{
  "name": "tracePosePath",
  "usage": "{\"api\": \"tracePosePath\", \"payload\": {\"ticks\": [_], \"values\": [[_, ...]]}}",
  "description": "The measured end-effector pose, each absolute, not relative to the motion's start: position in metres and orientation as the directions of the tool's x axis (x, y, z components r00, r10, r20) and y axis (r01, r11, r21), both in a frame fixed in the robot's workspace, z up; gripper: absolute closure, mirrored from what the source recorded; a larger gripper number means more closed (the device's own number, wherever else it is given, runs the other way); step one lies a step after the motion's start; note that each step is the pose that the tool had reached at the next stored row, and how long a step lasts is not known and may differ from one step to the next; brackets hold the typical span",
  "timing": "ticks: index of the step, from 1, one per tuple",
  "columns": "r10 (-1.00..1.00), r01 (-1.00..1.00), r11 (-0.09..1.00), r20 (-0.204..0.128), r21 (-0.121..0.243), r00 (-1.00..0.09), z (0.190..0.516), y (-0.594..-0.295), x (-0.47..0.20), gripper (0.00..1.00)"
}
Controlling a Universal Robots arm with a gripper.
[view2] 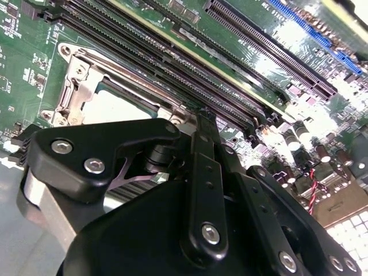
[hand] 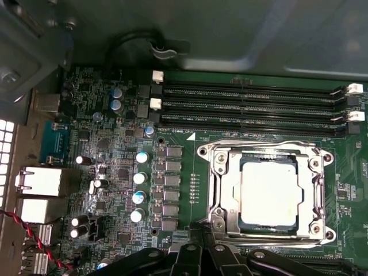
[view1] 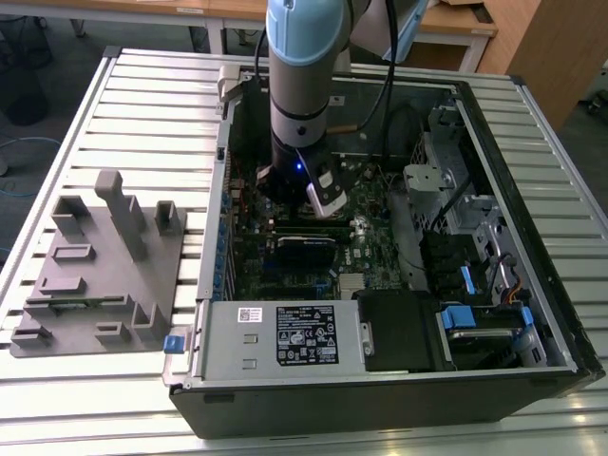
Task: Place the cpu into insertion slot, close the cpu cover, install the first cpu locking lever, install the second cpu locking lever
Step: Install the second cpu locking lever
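The cpu, a pale silver square, lies flat in the insertion slot on the green motherboard. The cpu cover, a silver frame with a large window, lies down over the chip's edges. My gripper is shut, its black fingertips meeting just at the socket's near edge with nothing visible between them. In the second wrist view the gripper points at the socket's side, next to the cpu and the cover's hinge. In the exterior view the arm's wrist hangs low inside the open computer case.
Black memory slots run beside the socket, and a row of capacitors stands on its other side. A grey labelled power supply box sits at the case's near edge. A grey fixture block rests on the slatted table at the exterior view's left.
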State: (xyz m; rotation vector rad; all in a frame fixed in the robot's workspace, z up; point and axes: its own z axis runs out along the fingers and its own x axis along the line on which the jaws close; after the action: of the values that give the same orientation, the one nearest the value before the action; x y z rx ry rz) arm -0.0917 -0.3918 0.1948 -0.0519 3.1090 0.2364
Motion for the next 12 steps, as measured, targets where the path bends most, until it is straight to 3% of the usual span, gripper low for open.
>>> {"api": "tracePosePath", "payload": {"ticks": [12], "values": [[-0.032, -0.035, 0.988, -0.026, 0.151, -0.999, 0.1959, -0.3922, -0.0919, 0.90]]}}
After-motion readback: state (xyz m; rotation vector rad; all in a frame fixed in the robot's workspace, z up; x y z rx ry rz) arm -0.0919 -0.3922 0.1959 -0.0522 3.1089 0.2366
